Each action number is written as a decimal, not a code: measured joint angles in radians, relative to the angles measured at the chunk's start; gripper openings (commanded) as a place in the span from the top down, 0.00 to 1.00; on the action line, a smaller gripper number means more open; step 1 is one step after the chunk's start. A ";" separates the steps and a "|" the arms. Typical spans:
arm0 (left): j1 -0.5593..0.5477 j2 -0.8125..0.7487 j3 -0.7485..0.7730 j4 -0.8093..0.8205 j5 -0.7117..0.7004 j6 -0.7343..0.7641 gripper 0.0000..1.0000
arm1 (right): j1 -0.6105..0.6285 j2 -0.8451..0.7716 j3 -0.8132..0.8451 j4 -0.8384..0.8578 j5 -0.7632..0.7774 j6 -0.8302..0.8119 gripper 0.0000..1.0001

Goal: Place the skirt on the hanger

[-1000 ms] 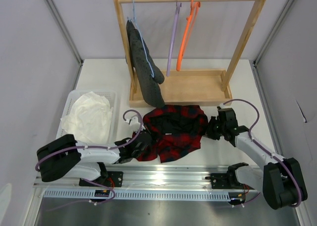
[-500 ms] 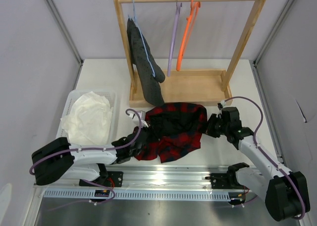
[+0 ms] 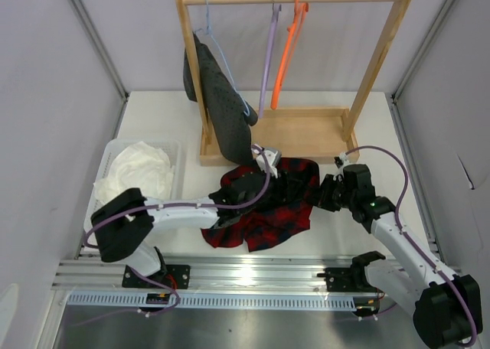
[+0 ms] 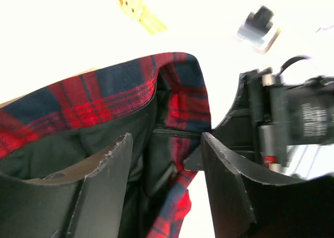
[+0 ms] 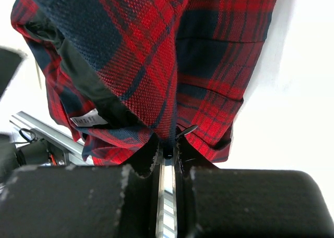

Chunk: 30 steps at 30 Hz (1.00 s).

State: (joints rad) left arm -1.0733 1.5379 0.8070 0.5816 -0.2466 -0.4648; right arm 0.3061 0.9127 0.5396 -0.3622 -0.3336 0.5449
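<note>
- On the table before the rack (image 3: 380,58) lies the skirt (image 3: 268,203); the hanger (image 3: 267,58) hangs behind.
- My right gripper (image 5: 167,146) clenches its edge; my left gripper (image 4: 166,144) gapes, empty, over the lining (image 4: 120,120).
- Best, I judge: left bites the opposite edge, then lift level.

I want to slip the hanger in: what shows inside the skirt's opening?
Inside the skirt a black lining shows, and the right wrist view catches a white label against it. Deeper in, folds cover the rest.
</note>
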 measured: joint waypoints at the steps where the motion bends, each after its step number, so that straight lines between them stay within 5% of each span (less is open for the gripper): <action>1: 0.000 0.029 0.020 -0.008 0.008 0.017 0.38 | 0.000 0.000 0.002 -0.003 0.000 -0.002 1.00; 13: -0.020 0.211 0.165 -0.144 -0.033 0.121 0.44 | 0.004 0.005 0.026 -0.031 -0.002 -0.029 1.00; 15: -0.020 0.227 0.172 -0.144 -0.051 0.126 0.64 | 0.004 0.005 0.026 -0.030 -0.007 -0.031 1.00; 16: -0.020 0.234 0.176 -0.146 -0.064 0.130 0.84 | 0.004 0.005 0.026 -0.030 -0.009 -0.034 1.00; 18: -0.019 0.252 0.191 -0.158 -0.085 0.138 1.00 | 0.004 0.005 0.026 -0.030 -0.015 -0.039 1.00; 30: 0.062 0.214 0.164 -0.190 -0.220 0.143 1.00 | 0.004 -0.021 0.026 -0.050 -0.014 -0.049 1.00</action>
State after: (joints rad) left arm -1.0111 1.7515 0.9710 0.3916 -0.4671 -0.3218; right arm 0.3103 0.8917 0.5652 -0.4118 -0.3477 0.4957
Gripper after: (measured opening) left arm 0.004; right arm 0.076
